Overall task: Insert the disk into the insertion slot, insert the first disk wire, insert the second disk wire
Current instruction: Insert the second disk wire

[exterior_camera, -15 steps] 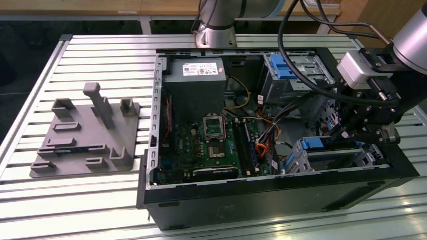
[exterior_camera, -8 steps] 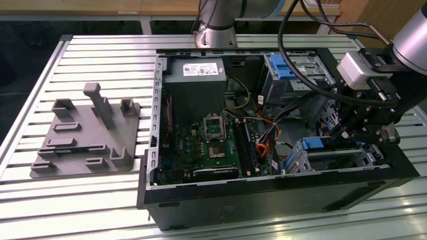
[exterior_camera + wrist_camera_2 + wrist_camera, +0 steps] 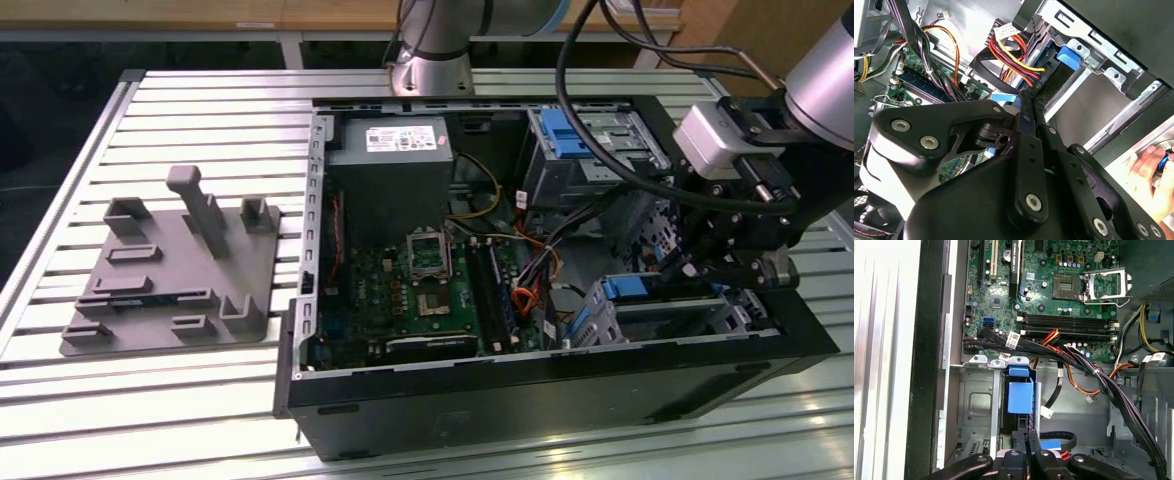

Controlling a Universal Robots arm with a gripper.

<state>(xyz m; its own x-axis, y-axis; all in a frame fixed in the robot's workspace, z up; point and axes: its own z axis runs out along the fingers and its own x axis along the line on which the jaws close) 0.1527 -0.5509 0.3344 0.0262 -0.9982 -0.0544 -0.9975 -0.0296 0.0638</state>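
In the exterior view the open computer case lies on a slatted metal table. The gripper hangs inside it, at about 4 o'clock from the middle of the case. Its fingers are pressed together with hardly a gap. Their tips sit against a flat black cable that has a blue tag. I cannot tell whether they pinch that cable or only touch it.

The disk sits in the insertion slot, just beside the gripper at its 9 o'clock. The blue carrier end faces the green board. In the first wrist view the blue carrier of the disk lies inside the silver cage, straight ahead of the closed fingers. In the second wrist view the blue tab shows at the mouth of the cage, beyond the fingertips.

A bundle of red, yellow and black wires runs close by the cage. The taller cage with a blue clip stands at 1 o'clock in the case, and the power box at 11 o'clock. A grey fixture plate rests on the table at 9 o'clock, well apart from the case. A person's hand shows outside the case wall in the second wrist view.
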